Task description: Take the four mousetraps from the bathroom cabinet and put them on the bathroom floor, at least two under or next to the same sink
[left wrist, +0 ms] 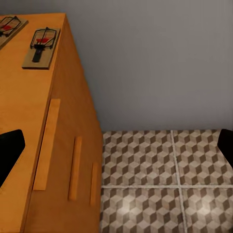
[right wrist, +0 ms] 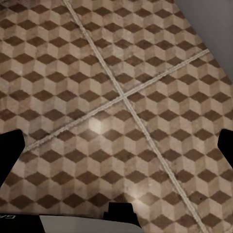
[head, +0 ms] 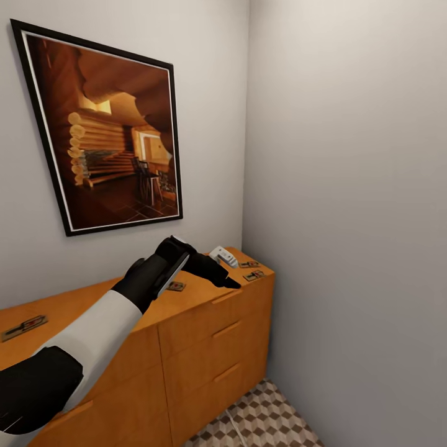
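Observation:
Several mousetraps lie on top of the orange-brown cabinet: one mousetrap at the far left, another mousetrap beside my left wrist, and two traps near the right end. My left gripper hovers open over the cabinet's front edge, just short of those two. The left wrist view shows the nearer trap, a second trap, and the open left gripper holding nothing. My right gripper hangs open over the cube-patterned floor. The sink is out of view.
A small white part of the left gripper shows over the cabinet top. A framed picture hangs on the wall above. The grey side wall closes in at the cabinet's right end. Tiled floor shows below the drawers.

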{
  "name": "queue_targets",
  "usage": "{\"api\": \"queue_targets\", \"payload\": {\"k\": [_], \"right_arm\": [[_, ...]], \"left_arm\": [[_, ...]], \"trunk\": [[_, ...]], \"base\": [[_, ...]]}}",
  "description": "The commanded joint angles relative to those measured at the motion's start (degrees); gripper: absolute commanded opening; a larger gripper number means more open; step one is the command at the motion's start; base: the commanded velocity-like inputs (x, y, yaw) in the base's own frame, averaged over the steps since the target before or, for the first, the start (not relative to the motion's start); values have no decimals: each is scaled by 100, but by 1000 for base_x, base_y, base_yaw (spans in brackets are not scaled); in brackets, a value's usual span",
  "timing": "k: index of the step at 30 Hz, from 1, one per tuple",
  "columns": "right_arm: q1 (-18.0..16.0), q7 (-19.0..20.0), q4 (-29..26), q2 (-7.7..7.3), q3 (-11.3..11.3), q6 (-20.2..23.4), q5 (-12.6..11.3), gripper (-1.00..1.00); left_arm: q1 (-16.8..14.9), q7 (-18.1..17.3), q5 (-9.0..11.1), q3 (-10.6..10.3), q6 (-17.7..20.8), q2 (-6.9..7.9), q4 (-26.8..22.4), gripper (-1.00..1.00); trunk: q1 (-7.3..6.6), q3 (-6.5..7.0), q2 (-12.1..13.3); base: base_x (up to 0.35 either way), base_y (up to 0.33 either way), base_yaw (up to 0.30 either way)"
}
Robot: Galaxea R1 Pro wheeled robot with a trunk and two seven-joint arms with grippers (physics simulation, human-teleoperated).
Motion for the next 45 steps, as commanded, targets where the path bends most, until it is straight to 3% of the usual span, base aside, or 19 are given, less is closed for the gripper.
{"api": "queue_targets", "payload": {"k": [1,25,45], "right_arm": [[-4,-42,5,1,15,-11,40,100],[-4,-42,5,1,15,-11,32,100],[-7,-42,5,1,15,-11,31,100]], "left_arm": [[-5,-17,-6,0,36,0,-3,100],[-5,-18,-6,-9,36,-2,2,100],[-5,89,-129,-43,59,0,41,100]], "trunk": [[1,-7,-4],[1,-7,-4],[1,-7,-4]], "base": [[109,0,0],[233,0,0],[20,0,0]]}}
